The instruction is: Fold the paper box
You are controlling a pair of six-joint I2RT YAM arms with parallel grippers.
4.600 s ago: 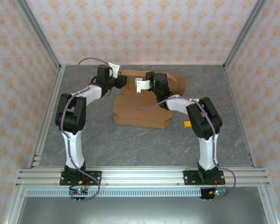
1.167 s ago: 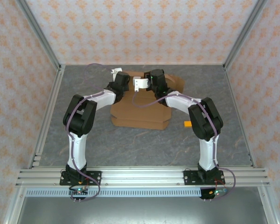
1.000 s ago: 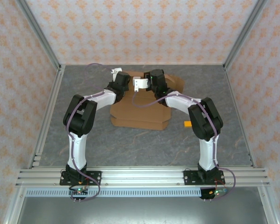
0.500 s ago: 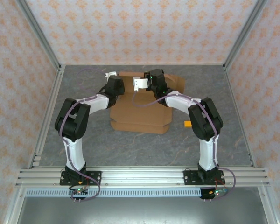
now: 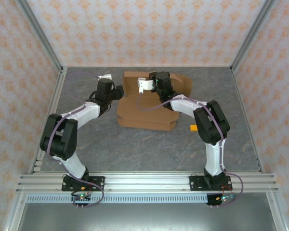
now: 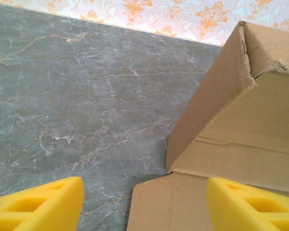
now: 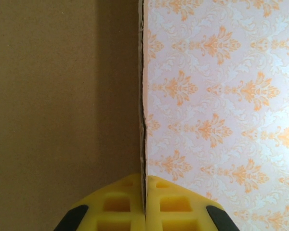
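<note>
Right gripper (image 7: 144, 204) pinches paper box (image 7: 62, 96) flap edge-on; its remainder is cropped.

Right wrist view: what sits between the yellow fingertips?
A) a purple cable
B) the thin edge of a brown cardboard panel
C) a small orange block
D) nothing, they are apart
B: the right gripper is shut on the edge of the brown cardboard paper box, seen edge-on against the patterned wall.
</note>
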